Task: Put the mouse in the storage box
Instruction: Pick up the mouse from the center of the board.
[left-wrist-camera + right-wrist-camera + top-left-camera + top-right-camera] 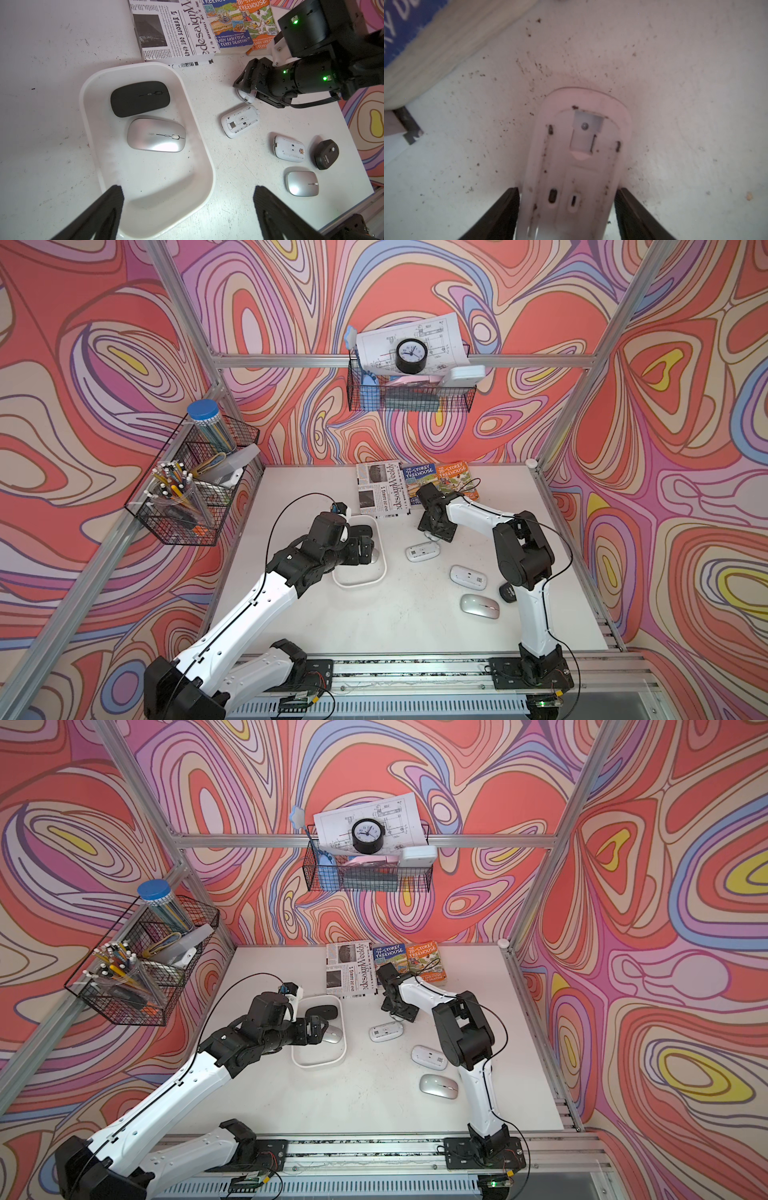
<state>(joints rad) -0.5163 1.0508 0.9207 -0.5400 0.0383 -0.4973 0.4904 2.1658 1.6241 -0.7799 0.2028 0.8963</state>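
Upside-down white plastic mouse [583, 145], flat on white table [695, 104] & apart from shallow white plastic storage box [135, 67], is being clamped sidewise by right pincer [566, 190]; to be lifted level, then carried over rim w/o tilt; left pincer [188, 193] gapes wide, empty, above storage box

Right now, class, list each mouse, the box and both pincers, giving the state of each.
Box, holds two mice.
Boxed black mouse, right way up.
Boxed silver mouse, right way up.
Left pincer, open, empty, over the box.
Right pincer, closing on the first white mouse.
First white mouse, underside up.
Middle white mouse, underside up.
Third white mouse, underside up.
Loose silver mouse, right way up.
Small black mouse, seemingly underside up.
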